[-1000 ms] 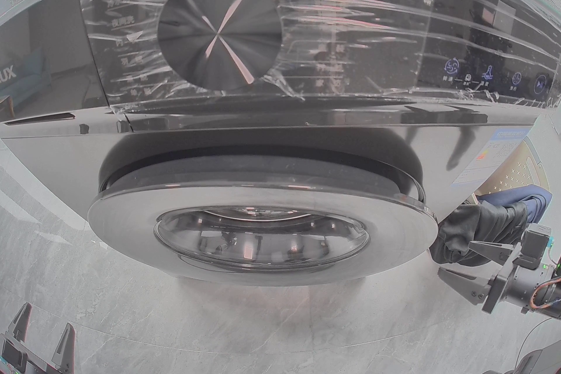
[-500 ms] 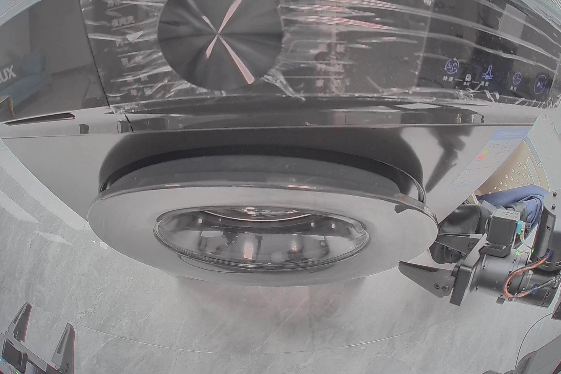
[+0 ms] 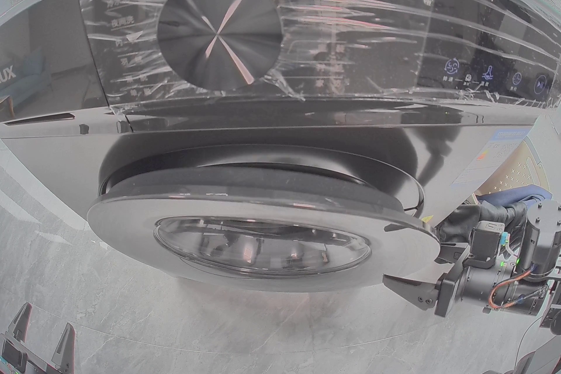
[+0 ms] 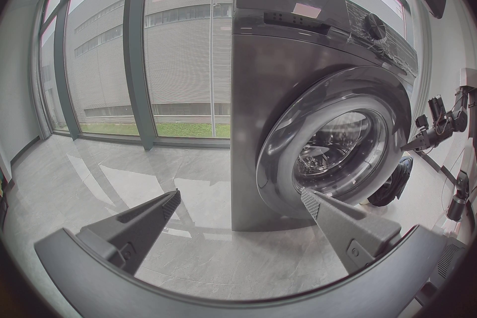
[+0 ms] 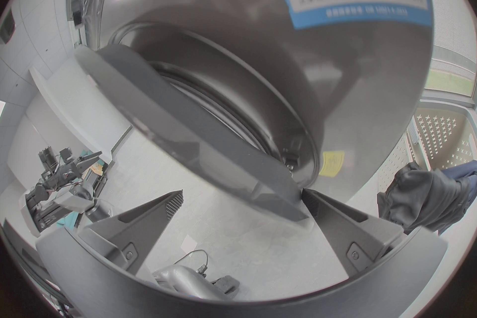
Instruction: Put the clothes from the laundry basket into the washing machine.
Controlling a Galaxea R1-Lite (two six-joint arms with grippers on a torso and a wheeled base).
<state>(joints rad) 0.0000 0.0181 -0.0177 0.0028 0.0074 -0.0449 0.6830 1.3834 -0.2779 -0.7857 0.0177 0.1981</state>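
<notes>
Currently, step: opening the door, by the look of it; it stands ajar.
Right gripper: spread, its 2 fingers straddling the door's rim.
Left gripper: spread, empty, well above the floor.
Clothes: draped over the basket just beside the washer.
Handling: likely soft, light, floppy; pinch a bunched fold on top, not a hem.
</notes>
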